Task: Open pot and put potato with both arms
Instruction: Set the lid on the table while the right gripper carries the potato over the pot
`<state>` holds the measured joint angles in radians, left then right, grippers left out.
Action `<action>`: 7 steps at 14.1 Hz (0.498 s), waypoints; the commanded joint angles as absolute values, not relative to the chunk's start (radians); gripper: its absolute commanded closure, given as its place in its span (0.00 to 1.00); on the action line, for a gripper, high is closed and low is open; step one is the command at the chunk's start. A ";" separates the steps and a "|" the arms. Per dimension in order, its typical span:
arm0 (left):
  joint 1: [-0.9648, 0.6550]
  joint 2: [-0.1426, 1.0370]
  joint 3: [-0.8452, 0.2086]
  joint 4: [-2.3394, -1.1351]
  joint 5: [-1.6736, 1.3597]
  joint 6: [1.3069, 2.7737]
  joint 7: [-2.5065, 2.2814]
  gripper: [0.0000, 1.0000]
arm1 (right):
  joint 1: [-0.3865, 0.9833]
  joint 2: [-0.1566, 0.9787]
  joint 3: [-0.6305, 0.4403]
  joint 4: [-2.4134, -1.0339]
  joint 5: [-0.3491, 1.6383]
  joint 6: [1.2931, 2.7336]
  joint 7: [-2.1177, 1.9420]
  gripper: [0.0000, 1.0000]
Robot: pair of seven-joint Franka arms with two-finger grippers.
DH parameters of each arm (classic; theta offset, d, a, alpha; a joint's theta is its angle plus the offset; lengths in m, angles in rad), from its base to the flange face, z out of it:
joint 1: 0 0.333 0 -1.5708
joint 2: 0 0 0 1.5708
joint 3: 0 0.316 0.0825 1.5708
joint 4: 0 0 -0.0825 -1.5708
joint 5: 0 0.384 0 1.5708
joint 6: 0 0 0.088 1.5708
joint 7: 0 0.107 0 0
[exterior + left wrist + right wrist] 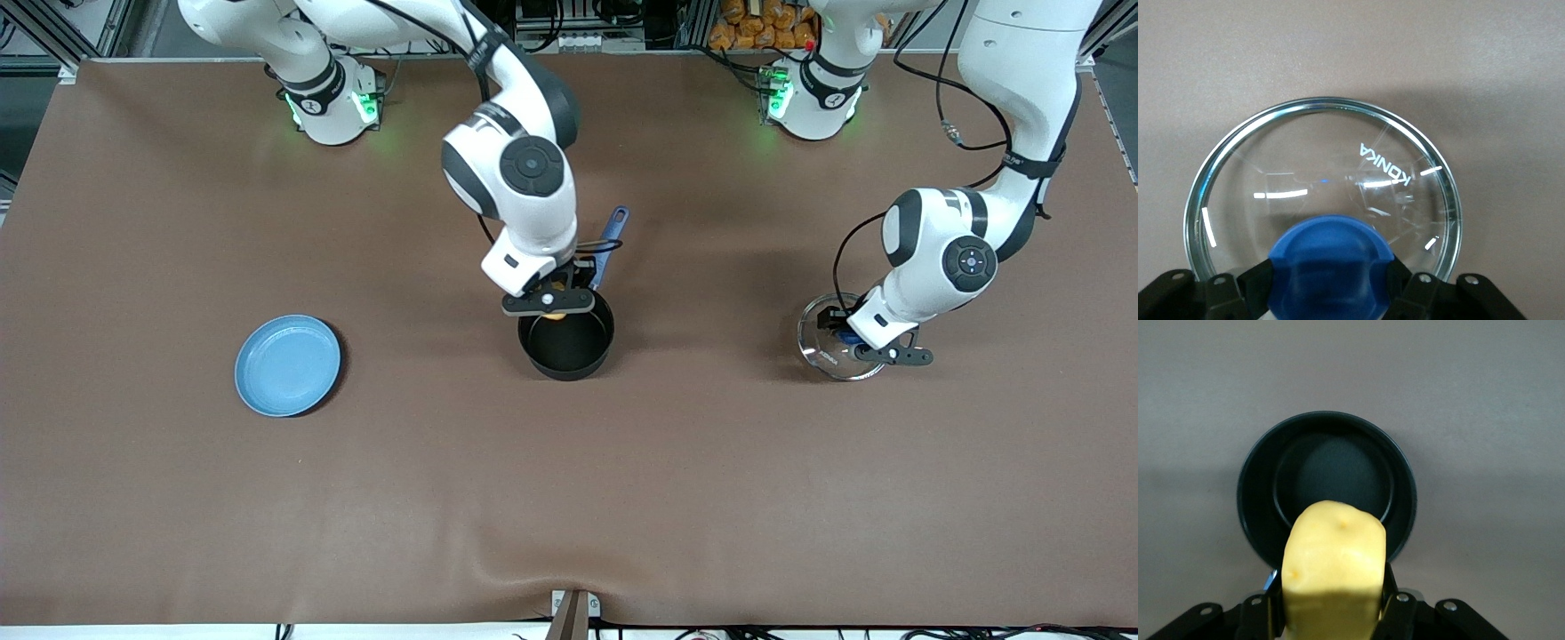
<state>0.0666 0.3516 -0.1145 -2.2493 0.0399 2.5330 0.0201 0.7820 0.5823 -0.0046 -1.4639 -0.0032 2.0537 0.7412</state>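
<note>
Right gripper (pixel 548 305) is squeezing the potato (pixel 1333 570) tight, and I am seeing it hang just over the open pot (pixel 566 342) in the middle of the table (pixel 569 498). Left gripper (pixel 1328 283) is pinching the blue knob (pixel 1330 263) of the glass lid (pixel 831 342), down by the table toward the left arm's end. I am also seeing a light-blue plate (pixel 287 364) sitting toward the right arm's end.

You're looking at a robot lab: two white arms (pixel 524 169) bolted along a brown-covered table (pixel 569 498), with metal framing (pixel 89 27) and loose cables (pixel 622 13) past its edge.
</note>
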 commanded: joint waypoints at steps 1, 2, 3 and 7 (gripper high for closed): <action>0.086 0.373 -0.129 -2.229 0.015 2.557 0.052 0.61 | 0.811 0.647 -0.017 -1.439 -0.052 2.098 0.796 1.00; 0.086 0.377 -0.129 -2.221 0.015 2.559 0.052 0.29 | 0.813 0.663 -0.017 -1.439 -0.055 2.126 0.808 1.00; 0.086 0.377 -0.130 -2.217 0.012 2.557 0.048 0.00 | 0.815 0.673 -0.018 -1.440 -0.057 2.147 0.814 1.00; 0.084 0.267 -0.167 -2.226 -0.089 2.527 0.038 0.00 | 0.815 0.715 -0.021 -1.440 -0.071 2.198 0.819 1.00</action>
